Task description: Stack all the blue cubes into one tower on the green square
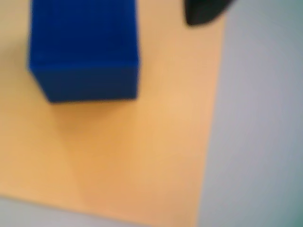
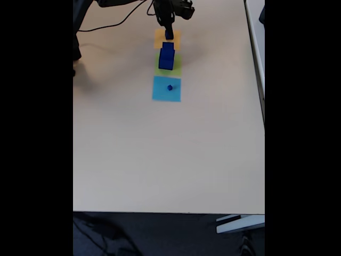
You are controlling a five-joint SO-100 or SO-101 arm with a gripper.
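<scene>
While two navy solid cubes (image 2: 167, 56) stand stacked on the lime-green paper square (image 2: 176, 68), the hand (image 2: 169, 33), its spread indiscernible, hovers at 12 o'clock; the smallest cube (image 2: 170, 88) remains at 6 o'clock.

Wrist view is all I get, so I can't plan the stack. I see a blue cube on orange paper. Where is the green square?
Observer: In the fixed view the green square lies right next to the orange paper, on the side nearer that camera.
Operator: Is anything on it?
Observer: Yes, a bigger blue cube stands on it.
Operator: Any other cubes?
Observer: A small blue cube sits on a light-blue square, next in the same row past the green one.
</scene>
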